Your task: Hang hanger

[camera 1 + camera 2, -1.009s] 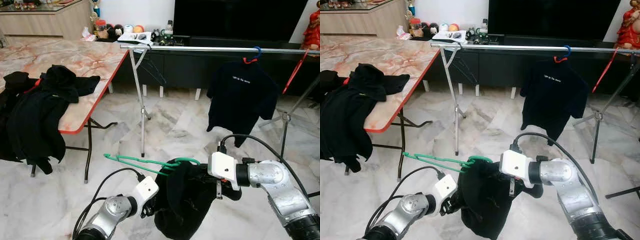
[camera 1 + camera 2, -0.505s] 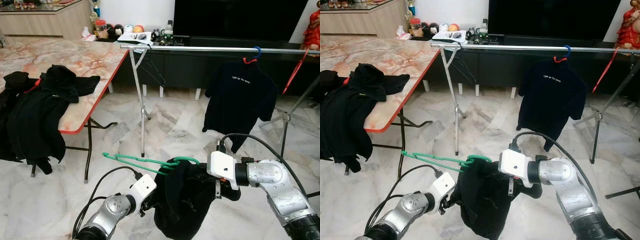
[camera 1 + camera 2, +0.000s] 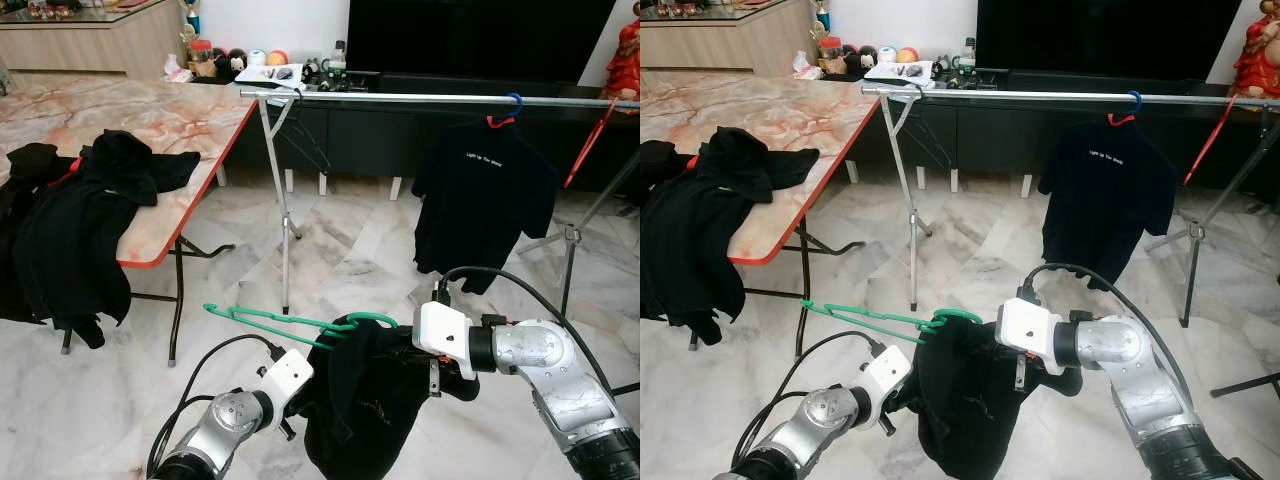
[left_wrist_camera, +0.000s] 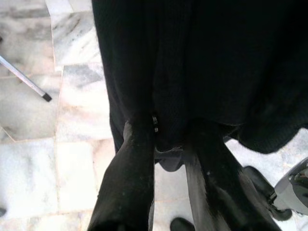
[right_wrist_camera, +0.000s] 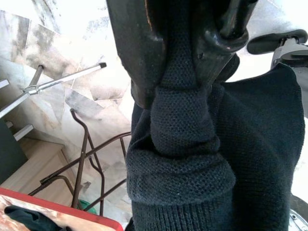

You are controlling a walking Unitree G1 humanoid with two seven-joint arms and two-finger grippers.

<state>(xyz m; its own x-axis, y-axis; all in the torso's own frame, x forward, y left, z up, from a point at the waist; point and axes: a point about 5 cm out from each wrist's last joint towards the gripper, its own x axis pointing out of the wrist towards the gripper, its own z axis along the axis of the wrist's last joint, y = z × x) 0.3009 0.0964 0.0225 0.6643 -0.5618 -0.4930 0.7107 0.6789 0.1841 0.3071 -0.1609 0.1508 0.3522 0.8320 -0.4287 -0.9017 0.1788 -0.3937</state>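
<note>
The two eye views sit side by side on the head, facing forward and down over both arms toward the rail (image 3: 430, 98) and the marble surface (image 3: 150, 120) on the left. They share nearly the whole room, with a slight sideways offset between them. The left wrist view looks along its fingers (image 4: 130, 178), very close to the black garment (image 4: 202, 62), with floor (image 4: 48, 159) behind. The right wrist view looks along its fingers (image 5: 139, 43), just as close to the knit cloth.
</note>
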